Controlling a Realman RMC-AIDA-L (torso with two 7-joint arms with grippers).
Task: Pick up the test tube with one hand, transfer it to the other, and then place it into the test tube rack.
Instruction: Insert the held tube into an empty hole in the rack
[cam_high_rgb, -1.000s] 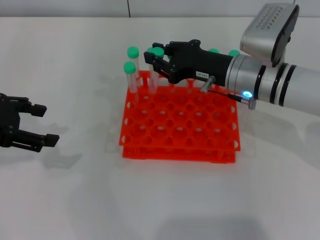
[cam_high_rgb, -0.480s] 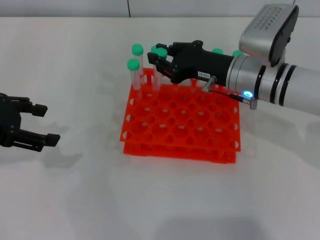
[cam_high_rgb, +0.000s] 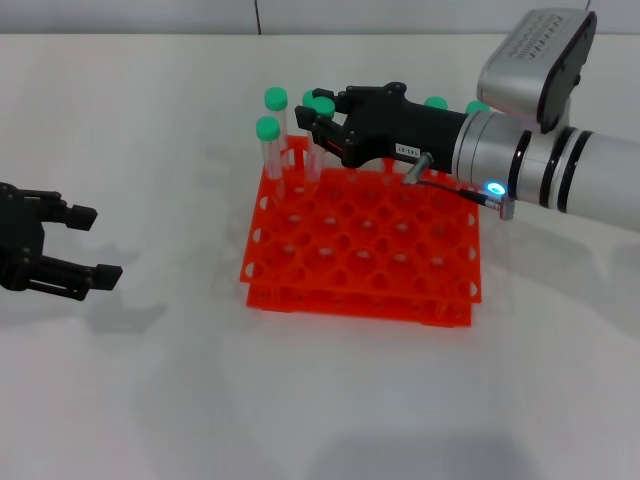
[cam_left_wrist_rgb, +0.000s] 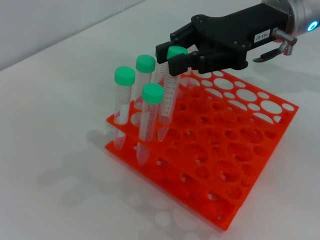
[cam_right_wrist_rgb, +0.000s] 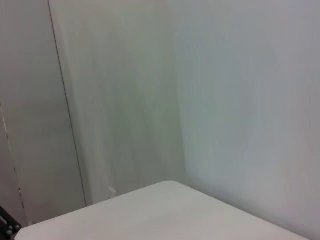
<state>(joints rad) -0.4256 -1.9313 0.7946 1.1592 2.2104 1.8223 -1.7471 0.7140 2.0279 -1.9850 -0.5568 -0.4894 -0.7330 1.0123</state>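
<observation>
Test tube (cam_left_wrist_rgb: 169, 87) in right gripper (cam_high_rgb: 318, 124), three tubes (cam_left_wrist_rgb: 142, 95) crowding left

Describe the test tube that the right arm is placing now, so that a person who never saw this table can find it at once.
Find the orange-red test tube rack on the white table, then its cluster of green-capped tubes at the far left corner. The test tube stands tilted, tip in a hole. Unlike its free neighbours, its cap sits in the black right tool.

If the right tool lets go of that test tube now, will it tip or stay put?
Likely stays: the test tube, held at its green cap by the right tool, already has its tip down in the test tube rack. It leans slightly, so it may rock. Clear plastic looks light and slippery.
</observation>
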